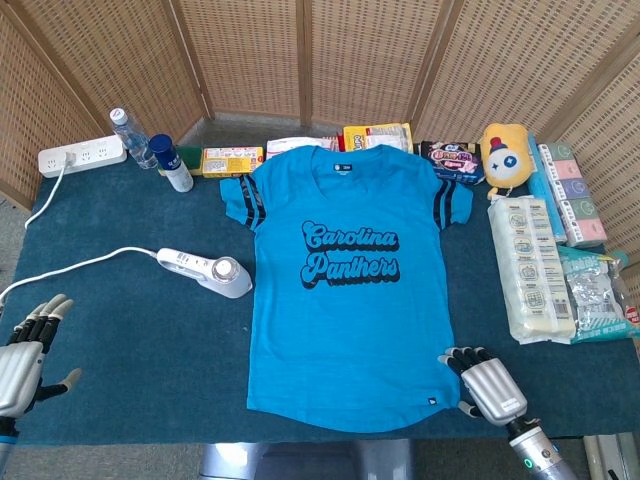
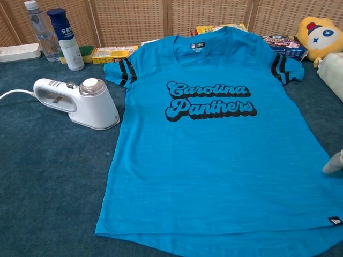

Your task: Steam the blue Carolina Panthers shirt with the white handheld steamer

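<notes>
**Panthers shirt laid flat, steamer parked beside it, both hands empty**

So the blue Carolina Panthers shirt [image 1: 348, 280] was spread flat and face up in the middle of the counter [image 1: 130, 350], collar toward the far side and hem toward the near edge. The black script lettering sat across the chest, and there were dark stripes on both sleeves.

The white handheld steamer [image 1: 207, 271] was lying on the blue mat just left of the shirt, about level with the lettering. In the chest view it looked like it was right at the shirt's left edge, but I couldn't tell if it was actually touching. Its white cord [image 1: 70, 268] ran off to the left. Nothing was holding it.

The right hand [image 1: 484, 382] was down at the near right corner, just beside the hem of the shirt, fingers [image 1: 461, 354] apart and pointing toward the shirt, holding nothing. Couldn't tell if the fingertips were on the fabric or not. The chest view only caught a pale sliver of it at the right edge.

The left hand [image 1: 25, 350] was way over at the near left edge, well apart from the steamer, fingers spread, also holding nothing.

Further out: a power strip [image 1: 82, 155] at the far left corner, a clear water bottle [image 1: 129, 136] and a blue-capped bottle [image 1: 170, 162] beside it, a row of snack boxes [image 1: 232, 160] behind the collar, a yellow plush toy [image 1: 504, 155], and packaged stuff [image 1: 528, 268] stacked along the right side.
</notes>
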